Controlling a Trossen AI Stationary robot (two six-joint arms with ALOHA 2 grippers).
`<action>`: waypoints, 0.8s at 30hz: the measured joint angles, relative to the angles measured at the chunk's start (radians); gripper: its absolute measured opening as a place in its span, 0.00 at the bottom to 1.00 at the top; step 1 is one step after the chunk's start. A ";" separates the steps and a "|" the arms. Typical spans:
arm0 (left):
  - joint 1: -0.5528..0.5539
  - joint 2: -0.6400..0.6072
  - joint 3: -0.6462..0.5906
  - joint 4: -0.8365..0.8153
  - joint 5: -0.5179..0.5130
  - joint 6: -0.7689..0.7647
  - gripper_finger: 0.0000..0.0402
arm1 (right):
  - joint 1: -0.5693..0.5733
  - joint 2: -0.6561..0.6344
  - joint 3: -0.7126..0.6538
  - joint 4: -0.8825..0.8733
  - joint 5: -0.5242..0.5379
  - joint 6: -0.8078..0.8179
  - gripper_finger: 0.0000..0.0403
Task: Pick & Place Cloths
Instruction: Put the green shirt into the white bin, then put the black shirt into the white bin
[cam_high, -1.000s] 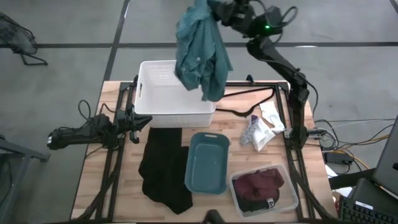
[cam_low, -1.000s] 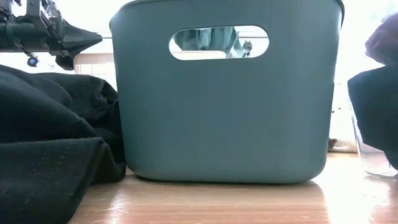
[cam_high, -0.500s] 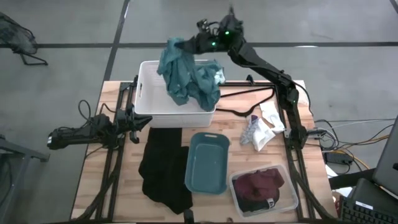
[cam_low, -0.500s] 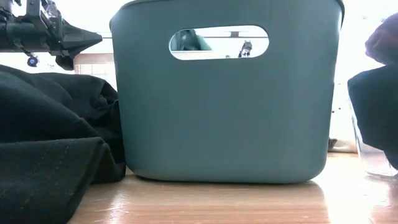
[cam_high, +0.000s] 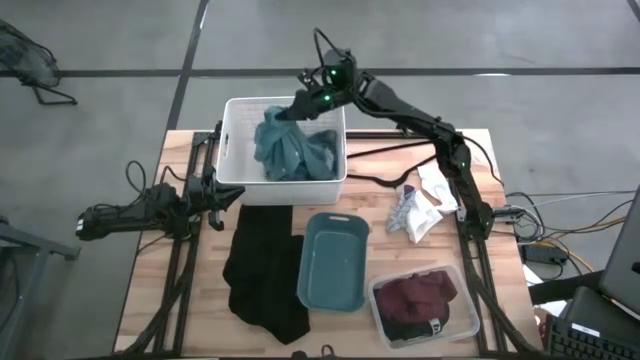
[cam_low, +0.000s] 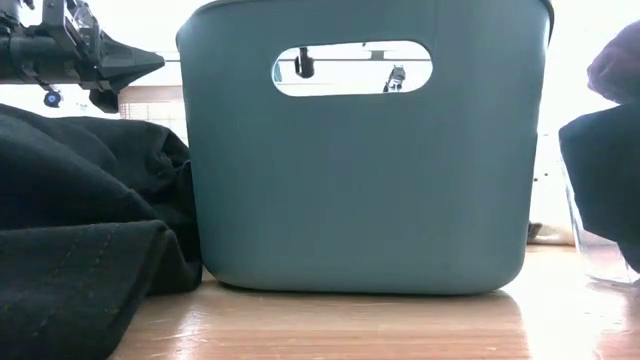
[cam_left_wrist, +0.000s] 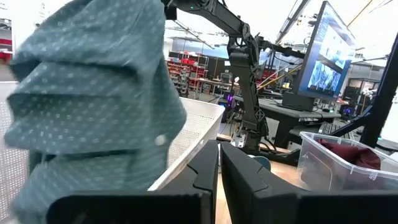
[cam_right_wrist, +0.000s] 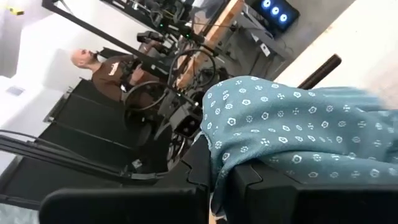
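Far left: idle left gripper, fingers pressed together, parked at the table edge beside the white perforated plastic bin. Beneath it, large black fabric garment spread flat. Inside the white bin: teal dotted fabric garment, pinched at its top by the right gripper. Further right: empty teal plastic bin, then maroon garment in a clear plastic tub.

Robotics lab, computer monitor lit, shelving racks behind (cluttered), seated person
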 joint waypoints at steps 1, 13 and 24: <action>0.000 0.000 0.000 0.000 0.000 0.000 0.06 | -0.001 -0.002 0.000 -0.001 0.000 -0.007 0.03; 0.000 0.000 0.000 0.000 0.000 0.000 0.06 | -0.003 -0.054 0.002 -0.218 0.069 -0.215 0.11; 0.000 0.000 0.000 0.000 0.000 0.000 0.06 | -0.005 -0.068 0.001 -0.644 0.384 -0.473 0.43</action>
